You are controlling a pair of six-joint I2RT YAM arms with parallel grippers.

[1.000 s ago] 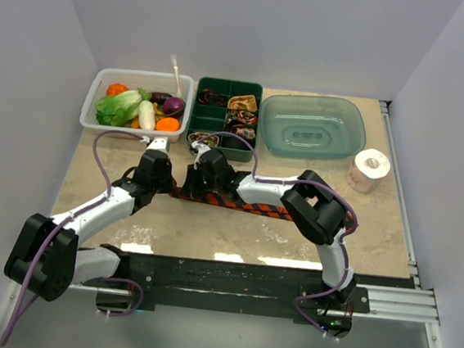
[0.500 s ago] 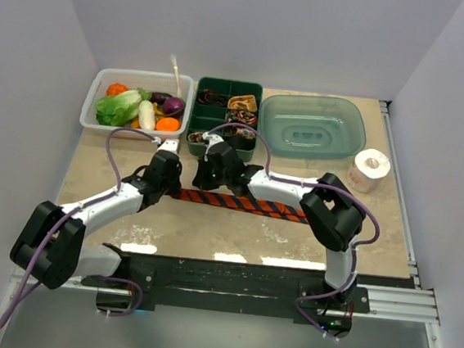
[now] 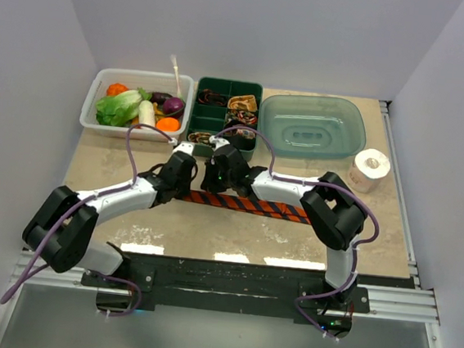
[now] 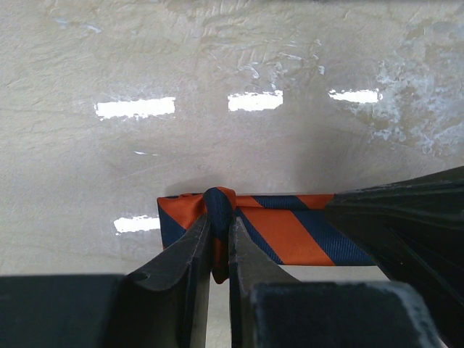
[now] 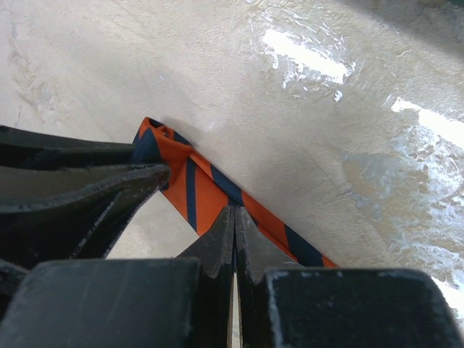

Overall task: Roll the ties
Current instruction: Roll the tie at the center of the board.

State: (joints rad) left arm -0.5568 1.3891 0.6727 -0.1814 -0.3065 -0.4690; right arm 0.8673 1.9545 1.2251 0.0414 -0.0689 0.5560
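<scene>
Pinching striped tie (image 4: 290, 230): left gripper (image 4: 220, 225) clamped on folded end, right gripper (image 5: 233, 214) closed but empty at its edge alongside. Fabric looks soft, light, limp; fold suits holding.

In the overhead view the striped tie's (image 3: 250, 204) left end is hidden under the left gripper (image 4: 220, 235) and right gripper (image 5: 233, 217), and the coiled ties (image 3: 243, 103) in the green divided tray (image 3: 229, 82) are too small to tell apart.
</scene>
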